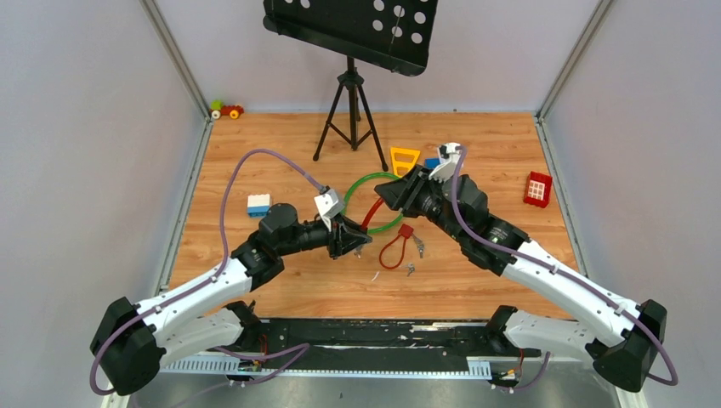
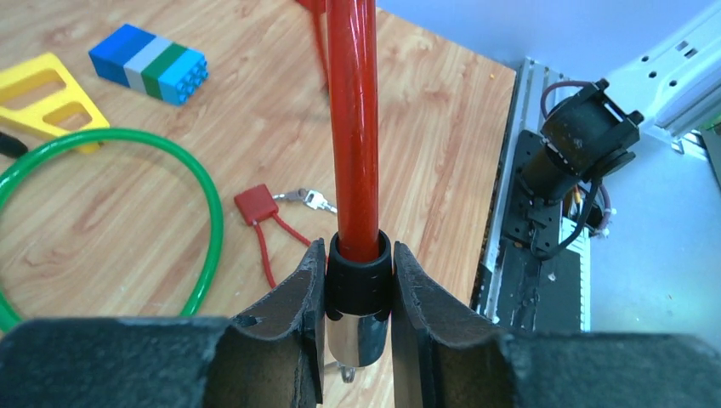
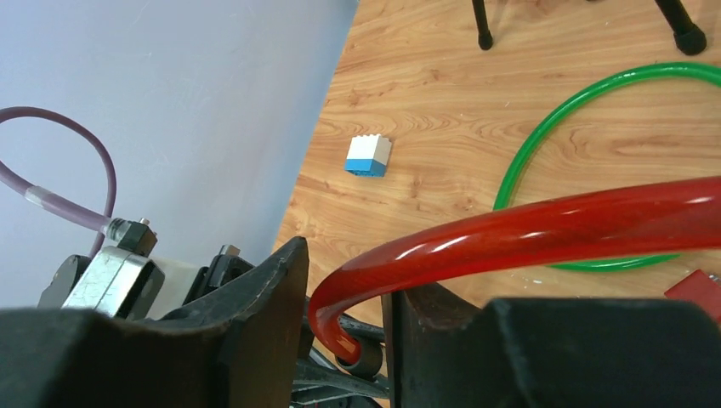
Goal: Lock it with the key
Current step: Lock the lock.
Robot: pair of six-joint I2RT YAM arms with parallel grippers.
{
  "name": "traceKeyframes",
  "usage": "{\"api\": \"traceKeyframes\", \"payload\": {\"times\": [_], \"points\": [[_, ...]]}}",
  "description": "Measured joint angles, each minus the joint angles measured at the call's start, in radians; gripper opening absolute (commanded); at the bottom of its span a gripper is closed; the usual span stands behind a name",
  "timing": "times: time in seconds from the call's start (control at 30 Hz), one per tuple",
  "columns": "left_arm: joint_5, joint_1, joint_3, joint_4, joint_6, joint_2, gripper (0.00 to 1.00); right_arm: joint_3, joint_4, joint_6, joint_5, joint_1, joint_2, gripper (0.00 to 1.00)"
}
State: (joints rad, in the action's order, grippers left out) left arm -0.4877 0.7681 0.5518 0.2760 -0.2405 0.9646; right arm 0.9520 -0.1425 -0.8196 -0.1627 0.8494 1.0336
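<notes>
The left claw (image 2: 360,263) is pinched tight on the black-collared metal end plug (image 2: 360,293) of a glossy red cable (image 2: 353,127). The right claw (image 3: 349,280) stands partly spread around the same red cable's bend; whether it presses on it I cannot tell. The tiny silvery-grey metal key (image 2: 315,201) lies on the wooden table (image 2: 442,127), just beside a small red padlock (image 2: 255,206), near a green cable (image 2: 212,221) loop.
</notes>
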Motion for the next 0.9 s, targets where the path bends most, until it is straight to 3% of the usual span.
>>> {"api": "traceKeyframes", "payload": {"times": [0.13,0.3,0.6,0.9], "points": [[-0.008,0.0,-0.034,0.092,-0.004,-0.013,0.0,0.0,0.006,0.045,0.002,0.0,-0.026,0.52],[-0.004,0.0,-0.086,0.187,-0.029,-0.047,0.0,0.001,0.036,0.09,0.021,0.0,-0.075,0.59],[-0.006,0.0,-0.109,0.332,-0.043,-0.144,0.0,-0.019,0.088,0.138,0.092,0.0,-0.166,0.57],[-0.069,0.0,-0.122,0.472,-0.029,-0.208,0.0,-0.155,0.116,0.243,0.17,0.0,-0.341,0.55]]}}
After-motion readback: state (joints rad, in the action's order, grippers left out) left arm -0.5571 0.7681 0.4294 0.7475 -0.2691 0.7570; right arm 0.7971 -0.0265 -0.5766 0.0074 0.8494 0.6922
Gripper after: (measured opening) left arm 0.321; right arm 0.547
